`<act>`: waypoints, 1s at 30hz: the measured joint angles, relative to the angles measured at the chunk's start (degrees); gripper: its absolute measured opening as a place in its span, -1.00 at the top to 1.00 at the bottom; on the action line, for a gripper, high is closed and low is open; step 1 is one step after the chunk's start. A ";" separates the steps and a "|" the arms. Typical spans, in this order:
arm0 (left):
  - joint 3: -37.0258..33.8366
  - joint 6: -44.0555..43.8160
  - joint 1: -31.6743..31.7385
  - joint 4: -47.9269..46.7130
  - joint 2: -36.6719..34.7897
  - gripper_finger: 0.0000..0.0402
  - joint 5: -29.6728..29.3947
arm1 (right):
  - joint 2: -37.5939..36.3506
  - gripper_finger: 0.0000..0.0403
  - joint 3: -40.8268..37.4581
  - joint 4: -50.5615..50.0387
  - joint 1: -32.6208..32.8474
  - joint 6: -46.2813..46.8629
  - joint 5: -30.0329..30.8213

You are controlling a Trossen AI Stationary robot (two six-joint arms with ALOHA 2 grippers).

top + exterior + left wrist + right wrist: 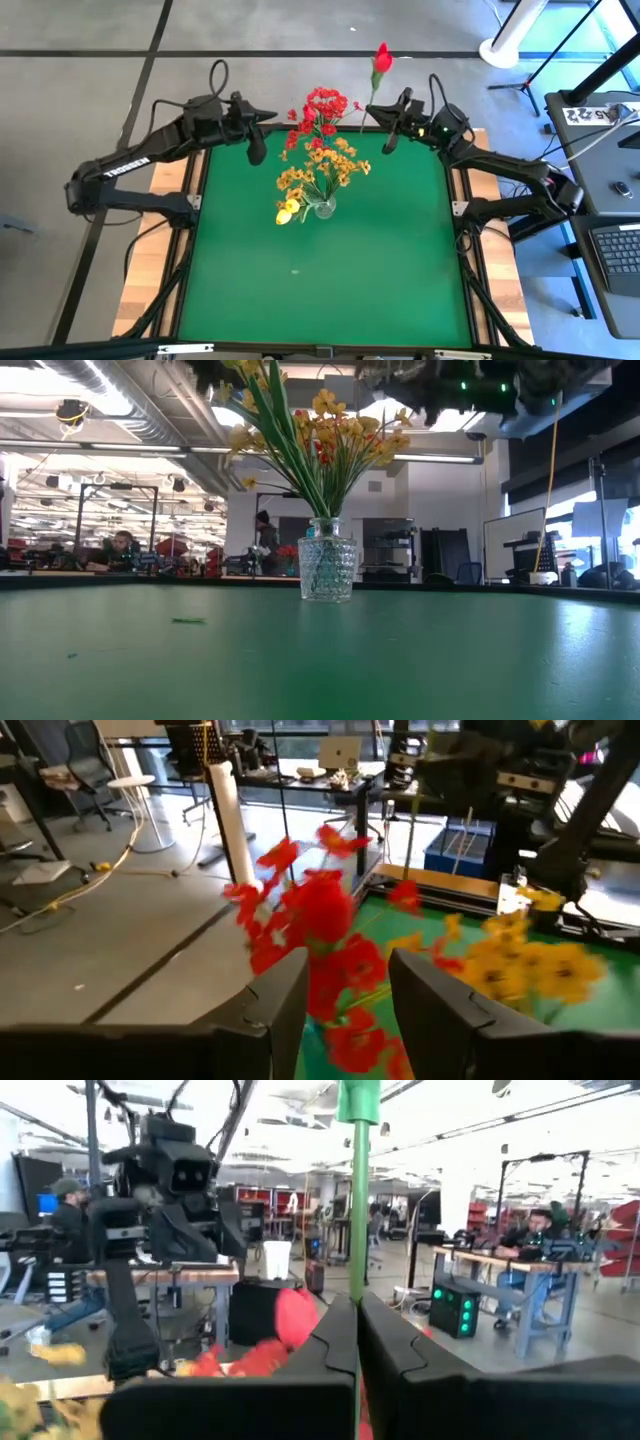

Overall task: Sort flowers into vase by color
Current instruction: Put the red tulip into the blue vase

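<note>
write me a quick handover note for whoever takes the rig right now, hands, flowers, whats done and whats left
Right hand: shut on the single red flower by its stem, held up at the table's far edge.
Left hand: open, empty, next to the red spray at the far edge.
Glass vase near the table's middle holds the yellow flowers. Whether the red spray's stems sit in the vase cannot be told.
Done: yellows in the vase.
Left: place the red flower; a second, blue vase is under the red spray.

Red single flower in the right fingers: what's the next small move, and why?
Probably carry it inward over the table. The right gripper is shut on the red flower's stem, with the bloom beyond the far edge, and the glass vase already holds the yellow flowers.
</note>
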 joint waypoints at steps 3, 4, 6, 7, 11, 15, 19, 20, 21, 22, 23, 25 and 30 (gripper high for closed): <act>-6.24 -0.92 5.41 7.31 -0.48 0.31 5.66 | 1.55 1.00 -3.00 5.14 -2.17 1.29 -1.38; -8.36 -1.45 7.09 9.82 -0.53 0.31 7.28 | 2.19 1.00 -3.52 6.85 -2.76 1.63 -2.05; -12.54 -2.38 10.37 15.06 -0.40 0.31 10.28 | 3.88 1.00 -3.99 9.83 -3.37 1.81 -3.04; -14.70 -3.14 11.92 17.70 -0.26 0.31 11.71 | 4.97 1.00 -4.02 10.46 -3.36 1.80 -3.40; -22.30 -6.22 16.19 27.68 1.06 0.32 16.41 | 10.45 1.00 -4.15 15.85 -3.28 1.89 -4.04; -27.59 -7.57 17.74 33.65 2.94 0.32 17.34 | 16.40 1.00 -4.11 24.47 -3.28 3.76 -4.54; -29.40 -7.67 17.28 35.11 6.46 0.32 17.29 | 22.30 1.00 -3.41 33.66 -3.28 5.56 -4.97; -29.48 -7.67 17.03 35.74 7.52 0.32 17.27 | 23.63 1.00 -2.77 34.91 -3.28 6.06 -5.36; -29.49 -7.69 16.68 36.50 8.68 0.32 17.19 | 24.97 1.00 -2.08 35.69 -3.27 6.20 -5.54; -29.49 -7.69 16.35 37.46 9.95 0.32 17.16 | 26.26 1.00 -1.18 36.06 -3.26 6.21 -5.59; -29.52 -7.69 16.05 38.64 11.18 0.32 17.14 | 27.33 1.00 -0.25 35.99 -3.25 6.26 -5.62; -29.52 -7.67 15.39 41.42 13.93 0.32 17.10 | 29.59 1.00 1.87 36.14 -3.21 6.33 -6.67; -29.52 -7.75 14.92 46.21 20.12 0.32 17.10 | 33.89 1.00 5.15 36.00 -3.21 6.96 -8.50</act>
